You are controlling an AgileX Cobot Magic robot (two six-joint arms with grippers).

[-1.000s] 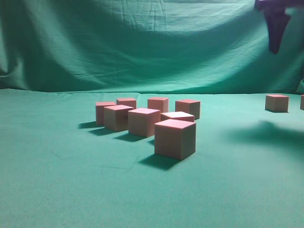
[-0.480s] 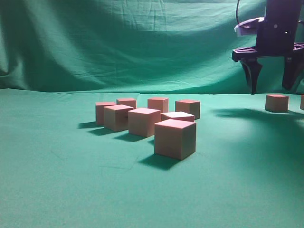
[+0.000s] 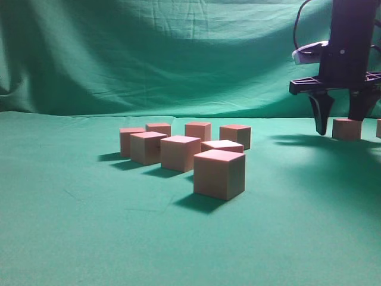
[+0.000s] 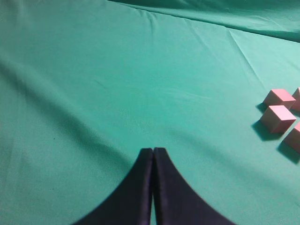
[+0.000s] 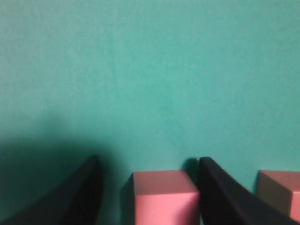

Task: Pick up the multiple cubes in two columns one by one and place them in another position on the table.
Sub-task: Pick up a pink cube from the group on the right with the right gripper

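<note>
The right gripper [image 3: 337,122], jaws spread wide, straddles a lone cube [image 3: 347,128] at the far right of the table [image 3: 71,238], one finger on each side with gaps visible in the right wrist view; it grips nothing yet. A second cube [image 5: 279,194] sits just beside it, apparently still waiting to be moved, though the exterior view crops it at the frame edge. Eight cubes sit grouped at centre, the nearest [image 3: 219,173] standing foremost, so most of the job is done. The left gripper [image 4: 153,154] hangs over bare cloth with its fingers pressed together, holding nothing. No containers appear anywhere on the table
</note>
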